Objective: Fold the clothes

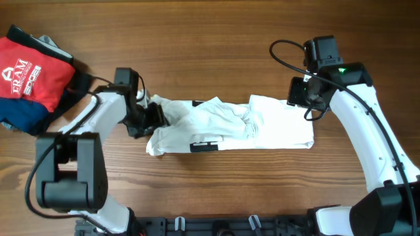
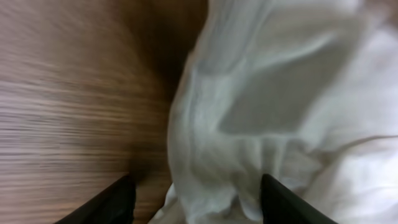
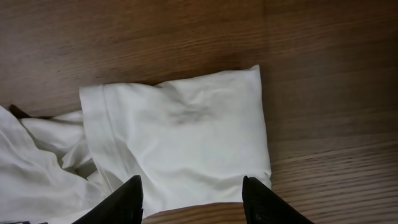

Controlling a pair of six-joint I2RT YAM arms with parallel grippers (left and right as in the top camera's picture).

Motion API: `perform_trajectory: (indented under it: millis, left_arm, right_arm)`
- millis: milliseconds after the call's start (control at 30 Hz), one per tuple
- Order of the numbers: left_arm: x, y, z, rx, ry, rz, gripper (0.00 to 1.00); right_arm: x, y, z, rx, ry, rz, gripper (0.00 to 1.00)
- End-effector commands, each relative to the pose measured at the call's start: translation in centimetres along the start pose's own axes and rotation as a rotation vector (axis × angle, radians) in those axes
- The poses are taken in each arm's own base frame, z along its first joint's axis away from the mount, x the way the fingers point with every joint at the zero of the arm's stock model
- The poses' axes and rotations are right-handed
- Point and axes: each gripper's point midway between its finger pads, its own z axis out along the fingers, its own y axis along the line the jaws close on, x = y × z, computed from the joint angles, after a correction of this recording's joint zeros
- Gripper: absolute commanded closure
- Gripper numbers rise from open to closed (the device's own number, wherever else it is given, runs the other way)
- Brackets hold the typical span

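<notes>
The white shirt [image 1: 230,124] lies bunched in a long band across the middle of the table, with a small black label patch [image 1: 205,145] near its front edge. My left gripper [image 1: 152,116] is at the shirt's left end. In the left wrist view its fingers [image 2: 196,186] are open, with white fabric [image 2: 280,93] lying between them. My right gripper [image 1: 302,97] is over the shirt's far right corner. In the right wrist view its fingers [image 3: 191,190] are open and empty, high above the flat folded right end of the shirt [image 3: 180,137].
A red folded garment with a white logo [image 1: 33,72] lies on a navy garment [image 1: 20,117] at the far left. Bare wooden table [image 1: 230,190] surrounds the shirt. The arm bases stand at the front edge.
</notes>
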Motion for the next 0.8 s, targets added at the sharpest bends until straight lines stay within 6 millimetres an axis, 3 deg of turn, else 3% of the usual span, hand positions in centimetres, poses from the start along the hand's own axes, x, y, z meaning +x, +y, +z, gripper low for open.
perform_trajectory:
  millis: [0,33,100,133,233,333,467,500,567,700,767]
  left_arm:
    - [1.6,-0.7,2.2,0.023,0.072,0.040,0.37]
    - [1.6,-1.1,2.5,0.027,0.072,0.054,0.37]
    - [1.7,-1.9,2.9,0.034,0.070,0.086,0.59]
    - [1.8,-2.1,3.0,0.034,0.070,0.094,0.76]
    - [1.7,-1.8,2.9,0.018,0.064,0.092,0.94]
    - [0.1,1.1,1.2,-0.088,0.006,0.035,0.96]
    - [-3.7,5.2,-4.0,-0.189,-0.119,-0.090,0.96]
    - [-5.4,6.8,-6.7,-0.202,-0.182,-0.152,0.96]
    - [-7.2,8.1,-9.2,-0.193,-0.246,-0.206,0.96]
    - [-10.5,9.3,-13.9,-0.167,-0.366,-0.262,0.95]
    - [-11.1,7.6,-15.3,-0.107,-0.380,-0.241,0.96]
  right_arm:
    - [-0.2,-0.4,-0.1,0.017,-0.003,-0.010,0.48]
    - [-0.2,-0.4,-0.1,0.017,-0.003,-0.010,0.48]
    - [0.0,-0.1,-0.1,0.003,0.004,-0.011,0.48]
    - [0.1,-0.2,-0.1,0.006,0.009,-0.011,0.48]
    - [0.4,-0.3,-0.1,0.011,0.022,-0.016,0.48]
    - [0.4,-0.4,-0.1,0.014,0.021,-0.036,0.48]
    - [0.4,-0.6,-0.1,0.025,0.019,-0.036,0.48]
    - [0.4,-0.6,-0.1,0.025,0.019,-0.036,0.48]
    - [0.4,-0.6,-0.1,0.025,0.019,-0.036,0.48]
    - [0.5,-0.6,-0.1,0.026,0.023,-0.038,0.48]
    - [0.4,-0.6,-0.1,0.026,0.022,-0.037,0.48]
